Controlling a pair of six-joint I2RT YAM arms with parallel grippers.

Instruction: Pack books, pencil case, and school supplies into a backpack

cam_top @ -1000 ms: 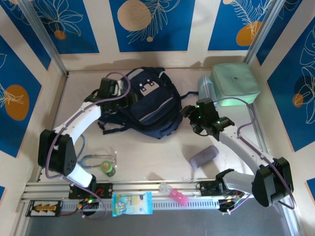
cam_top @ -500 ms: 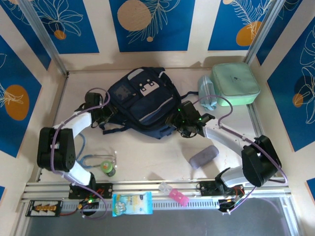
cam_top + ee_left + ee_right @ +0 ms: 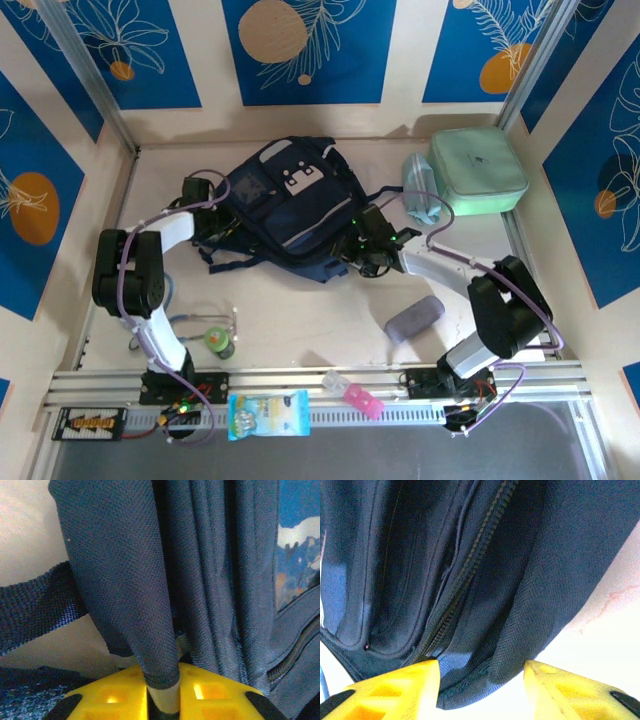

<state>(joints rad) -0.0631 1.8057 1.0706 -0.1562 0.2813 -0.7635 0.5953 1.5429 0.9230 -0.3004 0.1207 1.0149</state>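
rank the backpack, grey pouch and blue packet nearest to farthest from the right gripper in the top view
1. backpack, right at the right gripper, on its left
2. grey pouch, toward the near right
3. blue packet, at the near edge, leftward

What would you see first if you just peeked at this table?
The big navy backpack lies in the middle of the table. The left gripper pinches a fold of its fabric, and the right gripper sits open around its right edge. A green case rests at the back right.
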